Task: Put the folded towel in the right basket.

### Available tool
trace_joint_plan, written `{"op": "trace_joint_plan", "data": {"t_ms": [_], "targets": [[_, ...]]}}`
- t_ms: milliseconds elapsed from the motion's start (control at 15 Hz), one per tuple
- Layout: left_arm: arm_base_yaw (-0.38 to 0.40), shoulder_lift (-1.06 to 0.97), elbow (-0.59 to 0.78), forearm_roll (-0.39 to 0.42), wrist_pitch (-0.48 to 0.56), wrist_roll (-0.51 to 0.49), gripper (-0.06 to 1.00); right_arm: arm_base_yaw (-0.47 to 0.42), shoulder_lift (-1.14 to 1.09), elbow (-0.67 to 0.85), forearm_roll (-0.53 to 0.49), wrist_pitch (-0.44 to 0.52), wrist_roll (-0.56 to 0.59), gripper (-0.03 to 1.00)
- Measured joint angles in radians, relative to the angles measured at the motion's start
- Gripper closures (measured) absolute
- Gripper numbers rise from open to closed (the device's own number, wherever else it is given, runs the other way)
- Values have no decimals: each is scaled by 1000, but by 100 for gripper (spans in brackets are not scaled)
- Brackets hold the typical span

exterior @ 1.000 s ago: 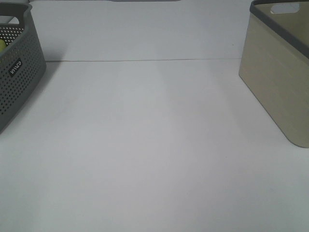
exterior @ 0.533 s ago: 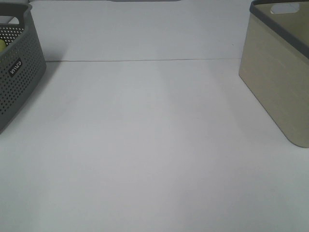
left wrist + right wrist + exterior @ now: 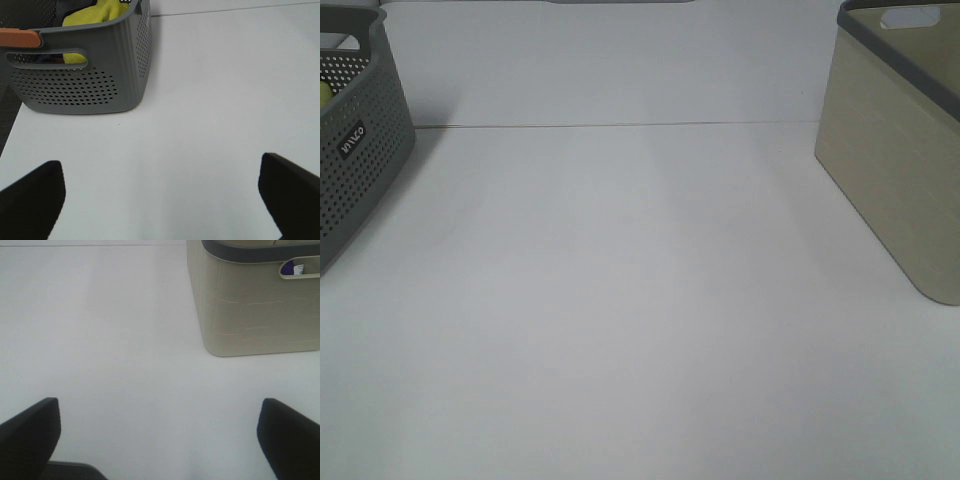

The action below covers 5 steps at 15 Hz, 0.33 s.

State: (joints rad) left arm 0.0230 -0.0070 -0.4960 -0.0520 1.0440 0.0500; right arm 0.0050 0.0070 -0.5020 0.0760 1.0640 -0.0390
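A beige basket with a grey rim (image 3: 895, 150) stands at the right of the white table; it also shows in the right wrist view (image 3: 255, 300). A purple scrap shows through its handle slot (image 3: 290, 268); I cannot tell what it is. No folded towel shows on the table. My left gripper (image 3: 162, 197) is open and empty above bare table. My right gripper (image 3: 160, 437) is open and empty, short of the beige basket. Neither gripper shows in the exterior high view.
A grey perforated basket (image 3: 355, 150) stands at the left edge, holding yellow cloth (image 3: 95, 15) and darker items. A seam line (image 3: 620, 126) runs across the far table.
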Motion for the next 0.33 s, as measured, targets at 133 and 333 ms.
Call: {"op": "trace_joint_plan", "data": {"t_ms": [133, 333], "targets": [[0, 0, 0, 0, 0, 0, -5, 0, 0, 0, 0, 0, 0, 0], [0, 0, 0, 0, 0, 0, -5, 0, 0, 0, 0, 0, 0, 0]]}}
